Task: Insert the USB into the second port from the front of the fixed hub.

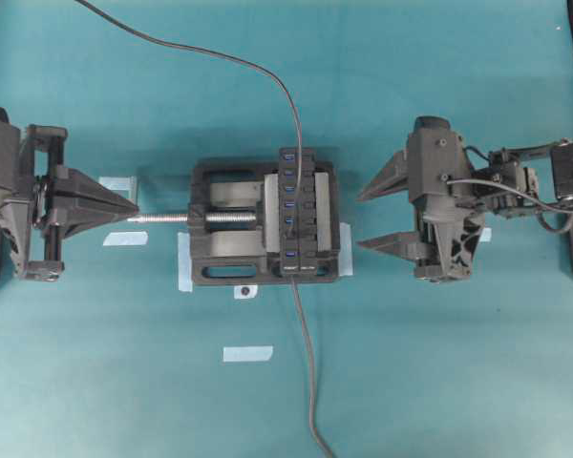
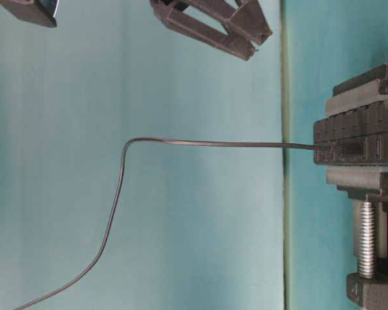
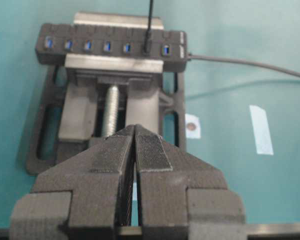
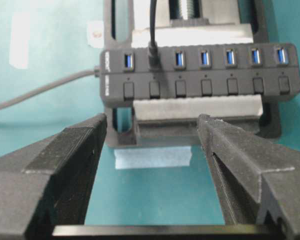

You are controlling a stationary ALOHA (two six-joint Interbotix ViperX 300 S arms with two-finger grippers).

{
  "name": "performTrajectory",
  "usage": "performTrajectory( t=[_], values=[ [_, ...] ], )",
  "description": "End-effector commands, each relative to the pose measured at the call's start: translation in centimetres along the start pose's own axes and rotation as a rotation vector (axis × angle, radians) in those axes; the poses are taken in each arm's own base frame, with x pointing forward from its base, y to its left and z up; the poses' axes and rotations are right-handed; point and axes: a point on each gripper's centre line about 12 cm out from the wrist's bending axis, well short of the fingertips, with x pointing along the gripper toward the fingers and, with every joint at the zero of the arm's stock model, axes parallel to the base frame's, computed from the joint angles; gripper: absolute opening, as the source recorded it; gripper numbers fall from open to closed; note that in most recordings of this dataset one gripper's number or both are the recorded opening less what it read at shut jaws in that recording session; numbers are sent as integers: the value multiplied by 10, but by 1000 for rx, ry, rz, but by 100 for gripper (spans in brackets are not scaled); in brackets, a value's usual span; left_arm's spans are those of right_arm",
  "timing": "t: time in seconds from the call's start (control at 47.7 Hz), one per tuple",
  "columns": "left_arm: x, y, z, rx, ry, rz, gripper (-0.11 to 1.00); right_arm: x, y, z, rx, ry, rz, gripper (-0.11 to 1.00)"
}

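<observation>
The fixed hub (image 1: 304,215) is a black bar clamped in the vise, with its built-in cable (image 1: 306,363) leaving the near end. The USB (image 4: 153,50) sits plugged into the second port from that end. It also shows in the left wrist view (image 3: 146,46), with its thin cable (image 1: 220,52) running off the top. My left gripper (image 1: 134,208) is shut and empty at the tip of the vise screw. Its closed tips show in its wrist view (image 3: 135,129). My right gripper (image 1: 360,220) is open and empty, right of the hub and apart from it (image 4: 152,120).
The black vise (image 1: 220,262) with a silver screw (image 1: 162,218) holds the hub. Pale tape strips lie on the teal table (image 1: 124,239) (image 1: 247,353), one with a dark dot (image 1: 245,291). The right gripper shows at the top of the table-level view (image 2: 260,42).
</observation>
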Motion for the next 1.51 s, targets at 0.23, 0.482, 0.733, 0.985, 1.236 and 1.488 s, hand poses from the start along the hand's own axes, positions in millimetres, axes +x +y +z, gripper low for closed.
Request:
performTrajectory(
  t=[0.23,0.482,0.733,0.985,1.236,1.488],
  values=[
    [0,0,5,-2,-17,0,0,-5,1,7,6,-35,5,83],
    [0,0,5,-2,-18,0,0,-4,1,9,7,-66,6,83],
    [0,0,6,-4,-22,0,0,-3,1,7,7,-69,5,83],
    [0,0,7,-2,-23,0,0,-2,1,6,7,-64,5,83],
    [0,0,7,-4,-23,0,0,-2,1,5,8,-63,4,83],
    [0,0,6,-4,-20,0,0,-1,1,2,7,-55,5,83]
  ],
)
